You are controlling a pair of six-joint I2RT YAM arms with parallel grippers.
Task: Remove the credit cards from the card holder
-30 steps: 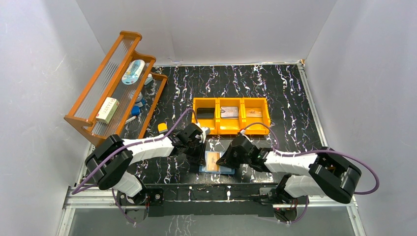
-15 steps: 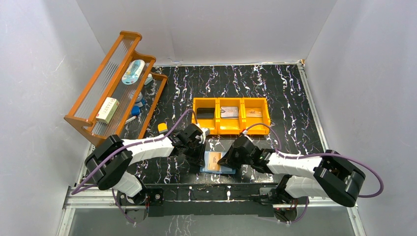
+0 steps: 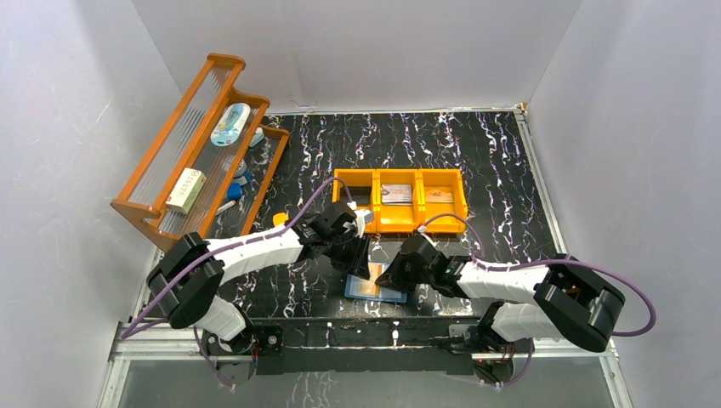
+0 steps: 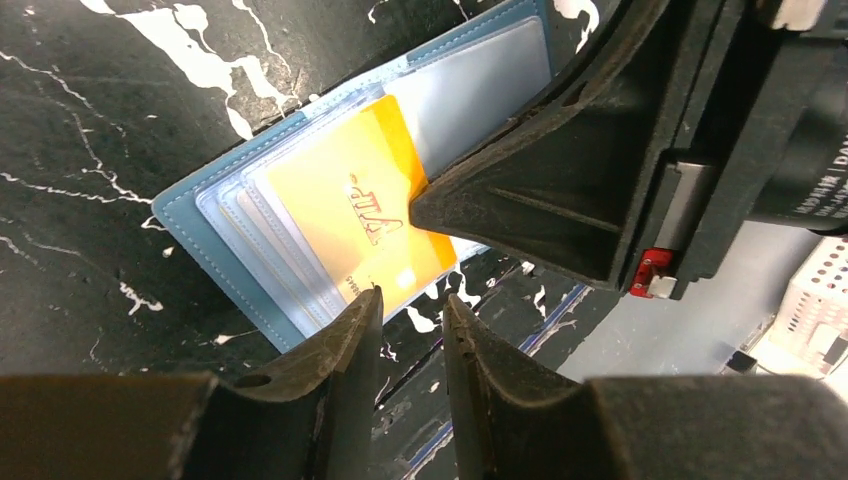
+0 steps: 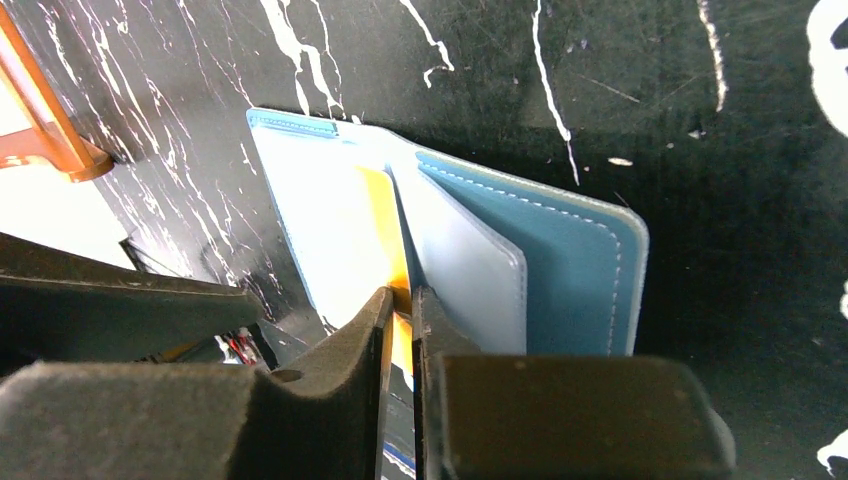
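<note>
Two grippers meet over the black marbled tabletop [image 3: 476, 153]. Our left gripper [image 4: 410, 295] hangs slightly parted, empty, above the open teal-blue bifold card holder [image 4: 190, 215]. Our right gripper [image 5: 402, 295] pinches its thin orange plastic credit card [image 4: 340, 200]. Next, we judge, slide it out.

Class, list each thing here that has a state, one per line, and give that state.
teal-blue bifold card holder: lying open.
orange plastic card: sticking partly out of the holder, gripped at one edge.
right gripper: shut on the orange plastic card.
left gripper: slightly open, empty.
</note>
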